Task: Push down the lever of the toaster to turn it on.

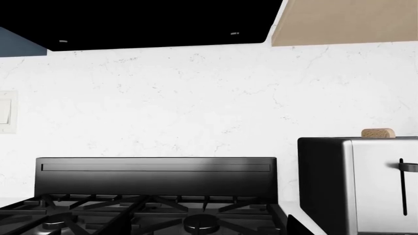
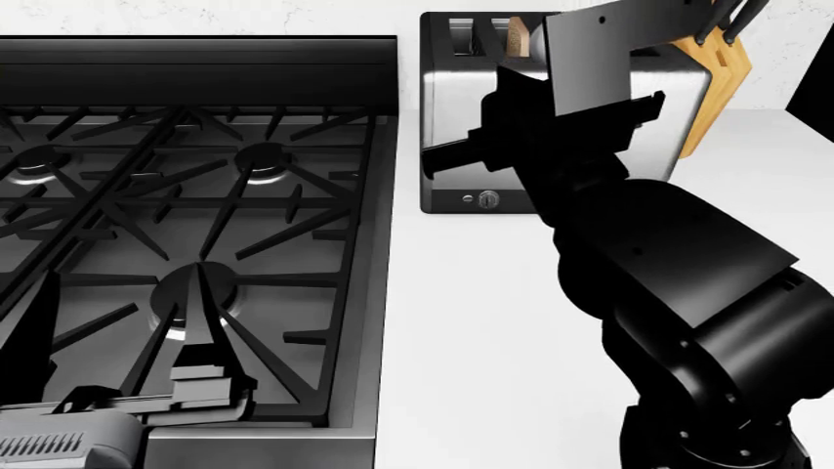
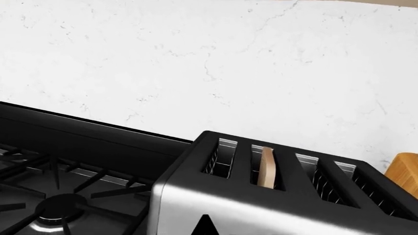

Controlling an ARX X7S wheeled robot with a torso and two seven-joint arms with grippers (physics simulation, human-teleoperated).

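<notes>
Toaster (image 2: 459,127) sits at one o'clock on the white tabletop (image 2: 495,322), beside the stove (image 2: 195,215). Right arm (image 2: 612,195) covers its front; neither pincer's grip shows.

Brushed-steel toaster (image 2: 456,107) with black top, tan bread slice (image 3: 267,166), seemingly white-veined marble wall (image 3: 196,58).
</notes>
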